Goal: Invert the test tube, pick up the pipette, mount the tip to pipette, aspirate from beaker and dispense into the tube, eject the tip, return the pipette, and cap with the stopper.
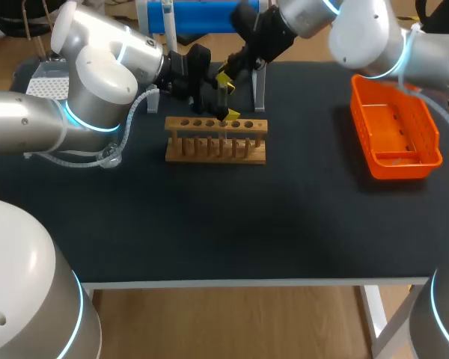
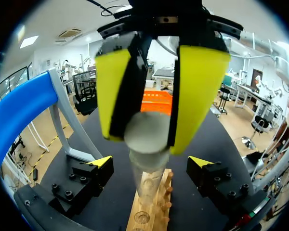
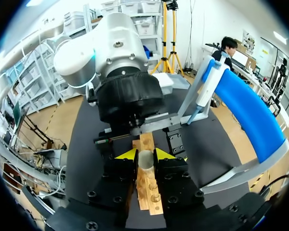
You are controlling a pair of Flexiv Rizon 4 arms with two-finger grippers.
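Your right gripper is clamped on the test tube, its yellow pads pressing both sides near the upper end, so the glass is held upright at the wooden rack. You cannot tell whether its lower end sits in a hole. Your left gripper straddles the same tube, fingers spread wide and clear of the glass, probably a handover for the inversion. Behind the rack, the pipette hangs on its blue stand. The orange basket lies well apart.
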